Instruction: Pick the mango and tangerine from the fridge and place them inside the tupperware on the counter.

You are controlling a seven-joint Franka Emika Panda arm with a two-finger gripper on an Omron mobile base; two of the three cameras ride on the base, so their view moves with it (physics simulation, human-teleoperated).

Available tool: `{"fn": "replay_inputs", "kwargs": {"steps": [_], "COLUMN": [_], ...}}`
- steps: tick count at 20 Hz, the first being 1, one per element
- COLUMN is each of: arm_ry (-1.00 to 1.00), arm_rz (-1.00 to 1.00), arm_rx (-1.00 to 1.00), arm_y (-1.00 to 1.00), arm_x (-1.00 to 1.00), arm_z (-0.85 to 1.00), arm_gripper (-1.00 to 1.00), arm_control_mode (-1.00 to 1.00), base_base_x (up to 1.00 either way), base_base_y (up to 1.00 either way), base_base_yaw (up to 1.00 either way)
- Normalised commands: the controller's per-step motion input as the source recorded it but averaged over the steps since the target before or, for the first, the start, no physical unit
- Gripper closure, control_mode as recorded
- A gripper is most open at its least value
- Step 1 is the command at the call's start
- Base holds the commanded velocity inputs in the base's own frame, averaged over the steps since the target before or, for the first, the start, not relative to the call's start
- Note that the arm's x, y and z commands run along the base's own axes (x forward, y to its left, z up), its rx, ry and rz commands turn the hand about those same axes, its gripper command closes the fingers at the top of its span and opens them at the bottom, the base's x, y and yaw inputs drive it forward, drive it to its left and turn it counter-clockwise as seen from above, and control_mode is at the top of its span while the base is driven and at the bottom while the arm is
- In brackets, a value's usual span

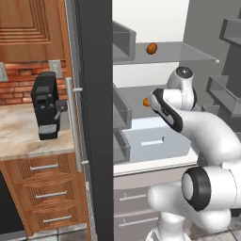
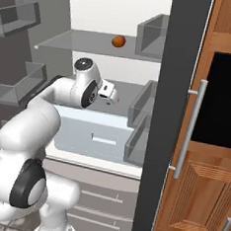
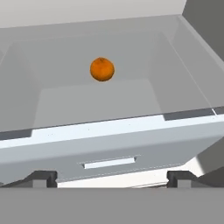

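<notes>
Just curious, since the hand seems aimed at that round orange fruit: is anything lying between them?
No. In the hand view, bare grey shelf lies between the open hand and the tangerine; the pale drawer sits below that stretch.

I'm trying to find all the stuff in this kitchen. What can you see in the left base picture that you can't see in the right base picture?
Left base view alone: a black coffee machine on the beige counter, a red brick wall behind it, and wooden drawers below.

Right base view alone: a dark oven window set in wooden cabinets.

Both: the open fridge, the mango on its upper shelf, the tangerine on the shelf below, partly hidden by the arm, the pale drawer, and the white robot arm.
</notes>
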Motion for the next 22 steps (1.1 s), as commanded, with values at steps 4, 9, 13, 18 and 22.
{"fn": "replay_inputs", "kwargs": {"steps": [4,9,13,18,22], "arm_ry": [0.0,0.0,0.0,0.0,0.0], "arm_rz": [0.0,0.0,0.0,0.0,0.0], "arm_rx": [0.0,0.0,0.0,0.0,0.0], "arm_y": [-0.06,0.0,0.0,0.0,0.0], "arm_x": [0.47,0.48,0.39,0.38,0.37], "arm_z": [-0.07,-0.12,-0.21,-0.31,-0.31], "arm_gripper": [-1.0,-1.0,-1.0,-1.0,-1.0], "arm_control_mode": [-1.0,-1.0,-1.0,-1.0,-1.0], "base_base_x": [0.0,0.0,0.0,0.0,0.0], "base_base_y": [0.0,0.0,0.0,0.0,0.0], "base_base_yaw": [0.0,0.0,0.0,0.0,0.0]}}
